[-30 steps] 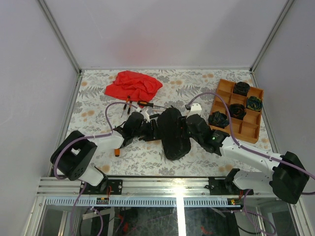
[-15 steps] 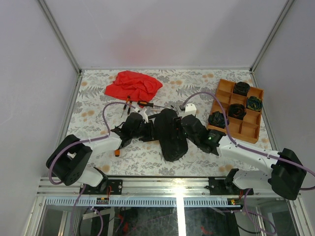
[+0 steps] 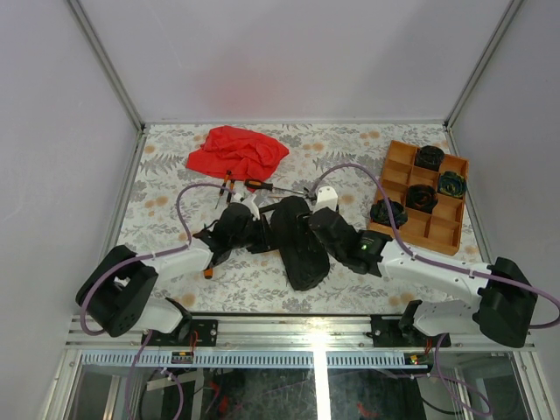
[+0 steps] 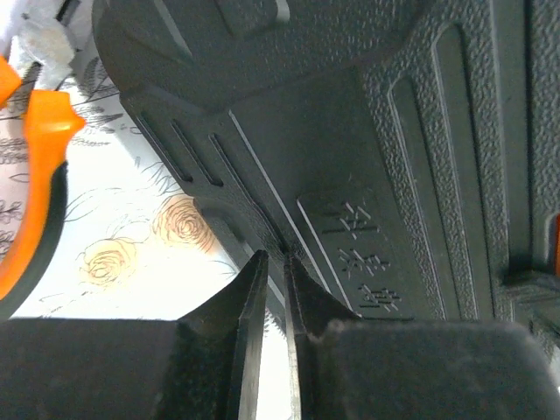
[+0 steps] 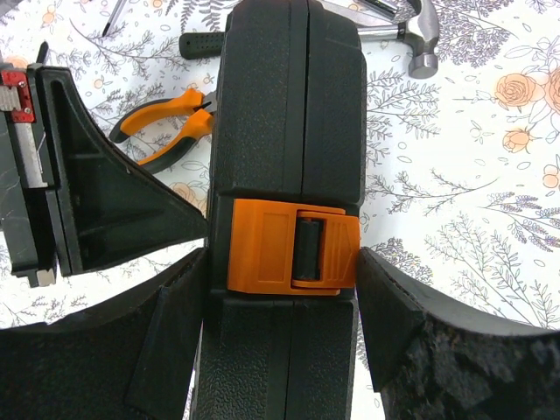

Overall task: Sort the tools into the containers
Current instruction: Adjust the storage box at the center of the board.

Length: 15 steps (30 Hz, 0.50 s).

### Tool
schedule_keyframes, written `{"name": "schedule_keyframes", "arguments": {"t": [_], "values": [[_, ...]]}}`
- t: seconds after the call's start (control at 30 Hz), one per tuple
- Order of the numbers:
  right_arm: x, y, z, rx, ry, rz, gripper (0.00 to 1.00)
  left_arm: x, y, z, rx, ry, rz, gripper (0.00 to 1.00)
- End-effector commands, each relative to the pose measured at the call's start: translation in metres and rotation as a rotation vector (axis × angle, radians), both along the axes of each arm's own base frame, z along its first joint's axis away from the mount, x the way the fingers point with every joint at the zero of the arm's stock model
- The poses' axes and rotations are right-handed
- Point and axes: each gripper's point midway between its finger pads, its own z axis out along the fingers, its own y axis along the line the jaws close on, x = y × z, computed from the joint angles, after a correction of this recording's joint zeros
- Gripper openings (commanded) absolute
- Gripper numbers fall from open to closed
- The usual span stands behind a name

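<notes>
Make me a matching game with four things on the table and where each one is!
1. red cloth
2. hammer
3. orange latch
4. coiled bundles

A. in the orange tray
B. on the black tool case
C. far left part of the table
D. lying flat just past the case's end

Pairs: 1-C, 2-D, 3-B, 4-A
</notes>
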Motion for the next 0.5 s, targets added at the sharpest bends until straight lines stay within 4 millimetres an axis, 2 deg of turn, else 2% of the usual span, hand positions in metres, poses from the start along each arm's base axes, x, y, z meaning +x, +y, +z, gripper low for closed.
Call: {"name": "schedule_keyframes", "arguments": {"t": [0.0, 0.47], "values": [[-0.034, 0.046, 0.014, 0.105, 0.084, 0.144, 0.27, -0.006, 0.023, -0.027, 0.120, 0.029, 0.057, 0.11], [-0.043, 0.058, 0.025, 0.126, 0.075, 0.158, 0.29, -0.005, 0.037, -0.034, 0.181, 0.038, 0.117, 0.15]]}}
